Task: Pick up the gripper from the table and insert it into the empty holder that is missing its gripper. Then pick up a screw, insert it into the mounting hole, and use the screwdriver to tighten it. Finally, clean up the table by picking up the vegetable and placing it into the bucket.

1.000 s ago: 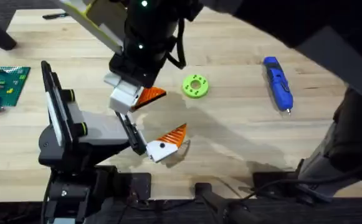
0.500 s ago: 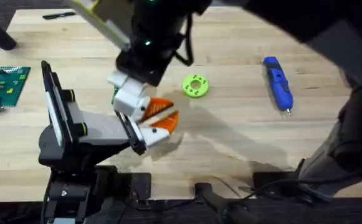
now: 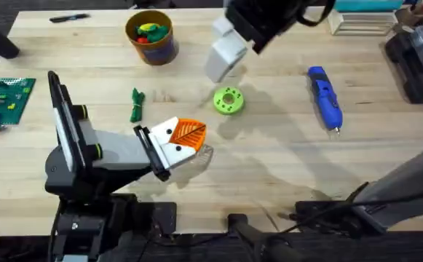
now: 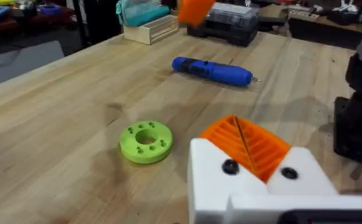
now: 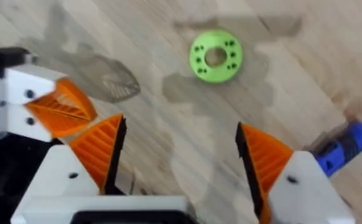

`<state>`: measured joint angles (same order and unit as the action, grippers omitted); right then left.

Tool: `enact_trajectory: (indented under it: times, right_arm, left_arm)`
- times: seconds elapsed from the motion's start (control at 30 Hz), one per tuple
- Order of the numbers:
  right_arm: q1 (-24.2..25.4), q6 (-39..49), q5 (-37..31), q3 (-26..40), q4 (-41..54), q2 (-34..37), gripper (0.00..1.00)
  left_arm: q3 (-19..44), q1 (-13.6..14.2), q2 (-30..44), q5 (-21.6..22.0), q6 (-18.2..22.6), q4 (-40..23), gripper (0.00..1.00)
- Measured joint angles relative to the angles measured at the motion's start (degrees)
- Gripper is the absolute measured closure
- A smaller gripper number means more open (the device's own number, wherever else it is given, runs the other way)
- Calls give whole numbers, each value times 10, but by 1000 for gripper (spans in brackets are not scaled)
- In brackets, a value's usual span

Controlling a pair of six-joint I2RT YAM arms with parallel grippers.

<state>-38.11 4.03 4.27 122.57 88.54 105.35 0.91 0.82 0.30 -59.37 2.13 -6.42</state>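
Currently we are noting the right gripper (image 5: 177, 158) hanging spread and empty above the green disc (image 3: 228, 100); the left gripper (image 3: 184, 138) is sitting pressed together beside the disc, orange pads (image 4: 249, 144) meeting.

We found no legible text, label, brand, number or sign on any item; the screwdriver (image 3: 325, 97) and the bucket (image 3: 151, 36) carried no readable markings.
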Motion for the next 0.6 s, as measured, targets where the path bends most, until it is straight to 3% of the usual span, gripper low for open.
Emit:
enact_trajectory:
  times: [0.1,0.27,0.47,0.6]
  right_arm:
    - [23,-11,-6,-65,-15,-14,8]
    - [79,-34,-17,-229,-99,-81,8]
    - [210,-39,-19,-423,-208,-213,8]
    - [306,-10,-21,-490,-237,-228,8]
  left_arm:
    - [0,0,0,0,0,0,990]
    - [0,0,0,0,0,0,990]
    - [0,0,0,0,0,0,991]
    - [0,0,0,0,0,0,991]
